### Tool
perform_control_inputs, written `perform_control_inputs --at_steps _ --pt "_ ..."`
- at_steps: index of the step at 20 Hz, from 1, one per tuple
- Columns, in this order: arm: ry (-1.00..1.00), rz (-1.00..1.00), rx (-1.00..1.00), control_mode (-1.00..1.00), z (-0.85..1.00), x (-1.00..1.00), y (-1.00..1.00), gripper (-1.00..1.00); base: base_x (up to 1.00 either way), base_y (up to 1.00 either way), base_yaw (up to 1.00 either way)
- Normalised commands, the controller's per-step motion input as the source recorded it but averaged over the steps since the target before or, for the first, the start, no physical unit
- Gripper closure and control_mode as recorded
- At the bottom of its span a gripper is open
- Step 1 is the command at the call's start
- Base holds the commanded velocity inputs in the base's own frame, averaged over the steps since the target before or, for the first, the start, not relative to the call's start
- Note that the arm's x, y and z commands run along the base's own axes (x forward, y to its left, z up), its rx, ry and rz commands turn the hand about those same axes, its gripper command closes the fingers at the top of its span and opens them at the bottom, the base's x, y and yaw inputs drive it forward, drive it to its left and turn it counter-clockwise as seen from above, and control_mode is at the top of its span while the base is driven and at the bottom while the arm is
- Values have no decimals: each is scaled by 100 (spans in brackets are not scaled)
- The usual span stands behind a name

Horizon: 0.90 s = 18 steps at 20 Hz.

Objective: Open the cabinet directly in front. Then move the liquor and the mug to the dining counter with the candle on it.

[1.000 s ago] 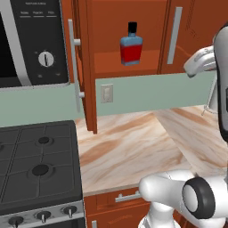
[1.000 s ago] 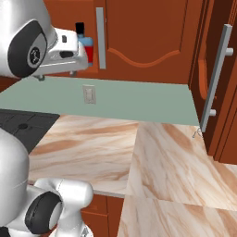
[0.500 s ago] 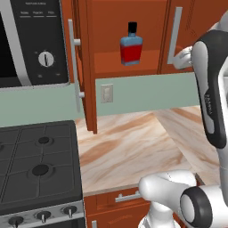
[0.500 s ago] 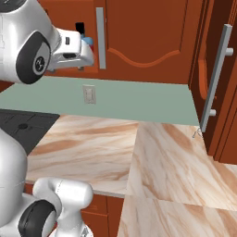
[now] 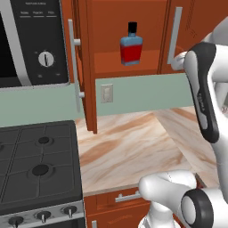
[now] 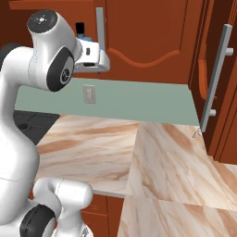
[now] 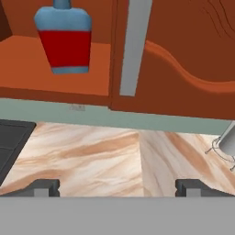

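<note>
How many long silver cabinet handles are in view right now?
3: left handle on the open door beside the microwave, middle handle right of the liquor, right handle far right.

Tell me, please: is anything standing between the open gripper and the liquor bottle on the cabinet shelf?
Nothing visible does. The left door is swung open, and the liquor stands alone on the bare shelf, up-left of the gripper.

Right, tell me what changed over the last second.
The gripper, jaws open and empty, moved in toward the right door handle of the cabinet; the arm's forearm swung in front of it. Nothing was grasped or released. The liquor stayed on its shelf and the left door stayed open.
</note>
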Motion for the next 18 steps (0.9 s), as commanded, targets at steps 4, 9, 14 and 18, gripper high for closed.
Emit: perform_control_inputs --at_steps 4,9,14,18 --pt "0 -4 4 -100 0 28 -16 -100 0 0 0" --pt "-1 -2 4 -100 4 9 -2 -100 0 0 0" --pt "0 -2 1 -100 0 20 0 -100 0 0 0" --pt "0 -1 0 -100 0 37 0 -100 0 0 0"
